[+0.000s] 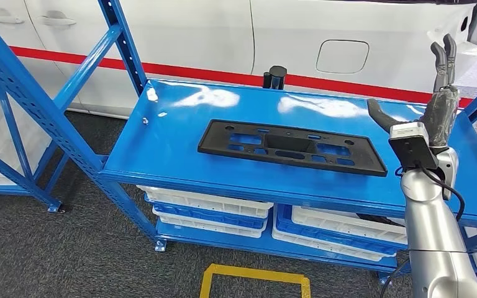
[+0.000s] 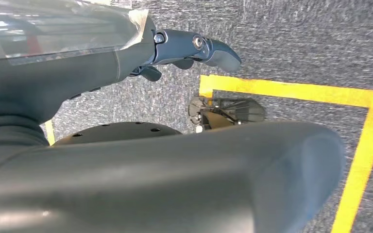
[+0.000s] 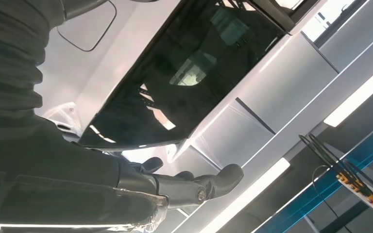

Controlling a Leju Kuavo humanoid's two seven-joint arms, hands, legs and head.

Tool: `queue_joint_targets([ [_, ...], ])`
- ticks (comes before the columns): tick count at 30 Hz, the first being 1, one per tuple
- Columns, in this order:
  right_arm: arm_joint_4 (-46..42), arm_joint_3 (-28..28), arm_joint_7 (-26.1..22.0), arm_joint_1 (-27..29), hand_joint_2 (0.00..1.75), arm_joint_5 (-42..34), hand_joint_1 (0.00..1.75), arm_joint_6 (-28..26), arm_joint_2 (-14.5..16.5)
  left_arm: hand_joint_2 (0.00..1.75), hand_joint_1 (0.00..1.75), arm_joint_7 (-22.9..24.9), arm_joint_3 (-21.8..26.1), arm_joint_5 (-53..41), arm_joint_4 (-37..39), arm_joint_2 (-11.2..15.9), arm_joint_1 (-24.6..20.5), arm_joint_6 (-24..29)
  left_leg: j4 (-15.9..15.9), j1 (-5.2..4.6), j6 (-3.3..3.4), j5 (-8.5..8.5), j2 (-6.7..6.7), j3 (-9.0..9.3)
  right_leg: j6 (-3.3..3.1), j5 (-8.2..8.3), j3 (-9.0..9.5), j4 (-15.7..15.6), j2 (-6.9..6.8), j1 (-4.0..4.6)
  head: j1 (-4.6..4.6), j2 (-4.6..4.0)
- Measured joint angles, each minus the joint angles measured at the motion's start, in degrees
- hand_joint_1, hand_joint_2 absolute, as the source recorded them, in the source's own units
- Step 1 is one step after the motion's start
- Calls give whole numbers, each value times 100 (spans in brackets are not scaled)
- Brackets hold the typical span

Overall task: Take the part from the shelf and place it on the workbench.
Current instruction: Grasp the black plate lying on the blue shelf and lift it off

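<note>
Nearest: left hand (image 2: 189,48) hangs at the robot's side, wrist view looking down at grey carpet and yellow floor tape (image 2: 364,141). Fingers loosely extended, nothing in them. Reads as parked, so this looks like a one-arm job for now.

Yellow tape box (image 1: 254,279) on the floor right in front of the shelf, probably the standing mark for the pick.

Right hand (image 1: 438,99) is raised over the right end of the top shelf (image 1: 161,149), fingers straight and pointing up, thumb splayed toward the part. It holds nothing and touches nothing. Right wrist view agrees: fingers (image 3: 209,184) extended, the white car, ceiling lights and a blue beam behind them. My guess is a pre-grasp pose, kept spread to come down over the part's edge.

Part (image 1: 292,148): flat black plastic bracket with cutouts, lying flat mid-shelf, long side roughly along the front edge. Its right end is nearest the right hand, close but clearly apart. Not picked yet, so the task is at the start.

White bins (image 1: 211,208) sit on the lower level, not relevant. A small black cylinder (image 1: 276,77) stands at the back edge, clear of the reach path.

Farthest: white car (image 1: 348,31) with a red stripe behind the shelf.

Risk: thin flat part on slick paint, could slide instead of lifting.
</note>
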Motion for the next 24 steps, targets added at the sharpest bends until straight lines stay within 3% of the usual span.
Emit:
queue_joint_targets([
  [2, 1, 4, 1, -16, 175, 3, 0, 11, -3, 0, 0, -6, 0, 2, 0, -4, -1, 0, 23, -34, -16, -51, -21, 11, -52, 245, 223, -535, 2, 27, -3, 0],
  [3, 2, 8, 4, -21, 175, 16, 0, 27, -4, 0, 0, -10, 0, 3, 0, -4, 0, 0, 36, -48, 0, -69, -27, 7, -83, 276, 253, -602, 4, 30, -5, 0],
  [6, -21, 74, 119, -15, 175, 258, 0, 226, -31, 0, 0, -25, 0, 31, 2, -4, 5, -19, 32, -50, 63, -85, -28, 15, -101, 280, 266, -608, 8, 27, -13, 0],
  [8, -128, 177, 280, 45, 175, 545, 0, 414, -87, 0, 0, -36, 0, 56, 2, -6, 4, -40, 15, -50, 61, -85, -26, 28, -113, 271, 267, -608, 12, 35, -14, 0],
  [11, -474, 296, 496, 257, 175, 817, 0, 625, -192, 0, 0, -49, 0, 78, 2, -8, 6, -46, -1, -47, 51, -86, -28, 35, -134, 257, 268, -607, 9, 41, -14, 0],
  [16, -1016, 392, 646, 601, 175, 882, 0, 875, -411, 0, 0, -74, 0, 89, 2, -11, 6, -83, -12, -43, -21, -98, -25, 42, -153, 244, 270, -604, 11, 47, -11, 0],
  [24, -1997, 487, 853, 1372, 175, 1036, 0, 1148, -839, 0, 0, -71, -6, 63, 2, -15, 11, -109, -11, -60, -28, -101, -29, 46, -155, 240, 286, -610, 2, 37, -9, 0],
])
